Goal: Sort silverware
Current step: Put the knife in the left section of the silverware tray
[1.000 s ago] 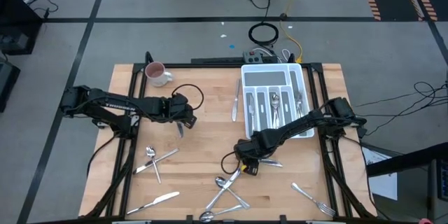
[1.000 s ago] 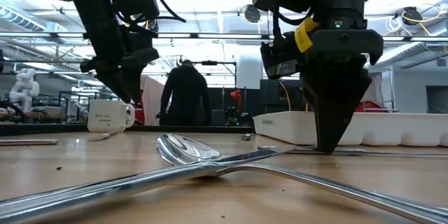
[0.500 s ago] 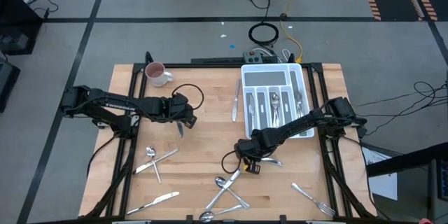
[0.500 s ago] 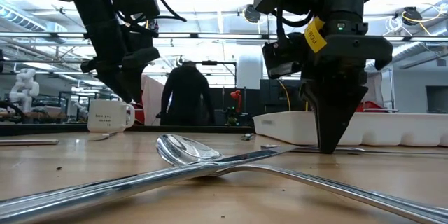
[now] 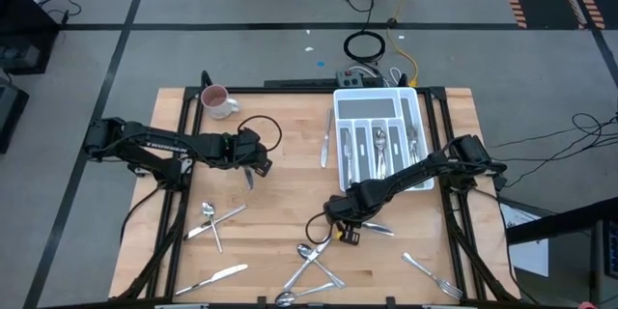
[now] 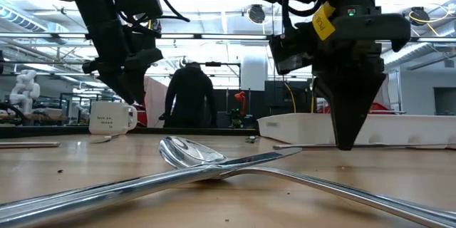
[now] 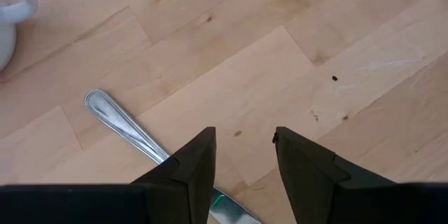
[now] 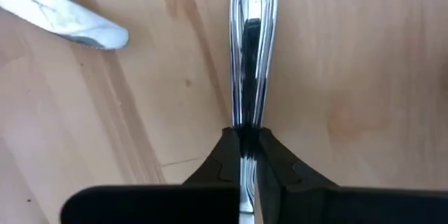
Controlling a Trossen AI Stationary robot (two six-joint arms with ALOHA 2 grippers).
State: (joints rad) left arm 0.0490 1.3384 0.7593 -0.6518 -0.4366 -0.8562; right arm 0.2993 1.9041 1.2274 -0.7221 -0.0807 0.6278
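Jaws of the right gripper point(image 8: 245, 155) are pinching a utensil handle point(image 8: 250, 56) at center-bottom of the high view, just below the tray point(image 5: 340, 106). Lifting should go straight up, w/ the handle level. Left gripper point(image 7: 241, 155), jaws spread, is hovering mid-left over another utensil point(image 7: 122, 127).

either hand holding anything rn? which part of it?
Right hand is shut on a piece of silverware, pinching its handle partway along; the rounded handle end sticks out past the fingertips. Left hand is open, holding nothing.
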